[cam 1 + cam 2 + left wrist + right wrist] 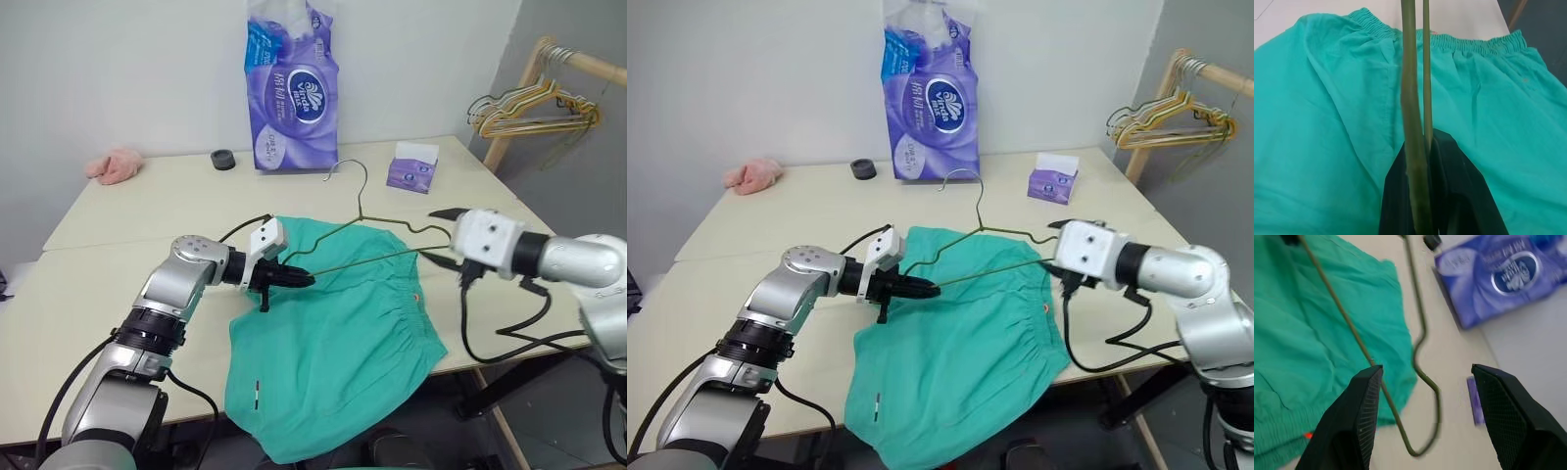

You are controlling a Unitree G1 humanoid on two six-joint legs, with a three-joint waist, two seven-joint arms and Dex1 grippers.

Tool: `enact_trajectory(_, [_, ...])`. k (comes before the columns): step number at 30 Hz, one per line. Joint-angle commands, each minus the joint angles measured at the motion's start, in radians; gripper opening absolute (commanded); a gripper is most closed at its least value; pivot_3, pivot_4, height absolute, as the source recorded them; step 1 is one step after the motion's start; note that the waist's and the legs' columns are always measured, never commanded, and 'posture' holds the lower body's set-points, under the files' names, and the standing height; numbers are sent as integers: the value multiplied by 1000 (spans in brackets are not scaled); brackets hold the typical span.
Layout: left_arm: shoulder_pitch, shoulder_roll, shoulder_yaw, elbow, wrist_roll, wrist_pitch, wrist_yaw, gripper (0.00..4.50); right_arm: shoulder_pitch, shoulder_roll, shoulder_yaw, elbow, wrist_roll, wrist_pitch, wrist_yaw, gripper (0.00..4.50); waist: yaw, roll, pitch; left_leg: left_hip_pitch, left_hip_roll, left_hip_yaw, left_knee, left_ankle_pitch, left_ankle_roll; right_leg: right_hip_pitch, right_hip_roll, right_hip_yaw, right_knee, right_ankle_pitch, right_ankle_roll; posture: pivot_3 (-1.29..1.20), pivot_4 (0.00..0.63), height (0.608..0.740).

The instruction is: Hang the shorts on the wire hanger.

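While the left end effector (299,278) is clamped shut on the wire hanger (377,245), pinching its left corner where two wire runs meet, the hanger is held raised over the shorts (338,343). In the left wrist view both olive wires pass between the closed black fingers (1459,196) with teal fabric behind. Shorts lie spread on the worktop (118,274) at the near edge, about 6 o'clock of the scene, waistband toward 3 o'clock, lower hem hanging off the front edge; a small orange tag shows at the waistband. Hanger hook points to 12 o'clock, toward the purple tissue pack (292,93).

Right end effector (1425,416) sits at 3 o'clock by the hanger's right corner, jaws apart, holding nothing; in the right wrist view the wire runs between and below the spread fingers (1352,421), and whether the left pad brushes it I cannot tell.

Other items: small purple tissue box (412,166) at 1 o'clock, black tape roll (223,159) at 11 o'clock, pink cloth lump (114,164) at 10 o'clock, bunch of yellow and grey hangers (534,106) on a wooden rail (600,67) at 2 o'clock.
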Motion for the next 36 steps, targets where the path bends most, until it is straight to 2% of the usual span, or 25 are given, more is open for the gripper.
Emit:
enact_trajectory(1, [15,29,1,-85,19,-78,-17,0,35,-31,-54,-24,131,135,70,3137,1,0,0,0,0,0,0,0,0,0,0,0,0,0,-1,-173,26,740])
enact_trajectory(8, [17,38,-5,-116,41,-126,-25,0,14,-79,52,33,155,157,119,3137,1,0,1,0,0,0,0,0,0,0,-1,-1,-1,-3,4,-164,22,740])
enact_trajectory(13, [20,43,-6,-142,46,-140,-29,0,-65,-87,181,138,119,107,188,3137,1,0,1,-1,0,0,0,0,0,0,-1,0,-1,-3,4,-151,21,740])
enact_trajectory(18, [35,49,-11,-163,53,-147,-26,0,-99,-78,224,188,122,105,217,3137,3,0,1,-1,0,0,0,0,0,0,-1,-1,0,-3,4,-140,21,740])
enact_trajectory(21, [49,56,-14,-170,60,-154,-27,0,-100,-72,228,196,128,106,221,2516,4,0,1,-1,0,0,0,0,0,0,-1,-1,0,-3,4,-140,21,740])
enact_trajectory(28, [60,58,-14,-172,66,-166,-31,0,-102,-68,237,187,134,126,223,128,6,0,1,-1,-1,-1,0,0,0,0,-2,-2,0,-3,4,-139,23,740])
enact_trajectory(29, [58,55,-13,-171,64,-165,-29,0,-102,-66,238,184,137,132,222,15,5,0,1,-1,-1,-1,0,0,0,0,-2,-2,0,-3,4,-139,23,740])
enact_trajectory(36, [52,18,-16,-170,58,-154,-1,0,-94,-59,232,167,151,159,217,15,8,0,1,-1,-1,-1,0,0,0,0,-2,-2,0,-3,4,-139,22,740])
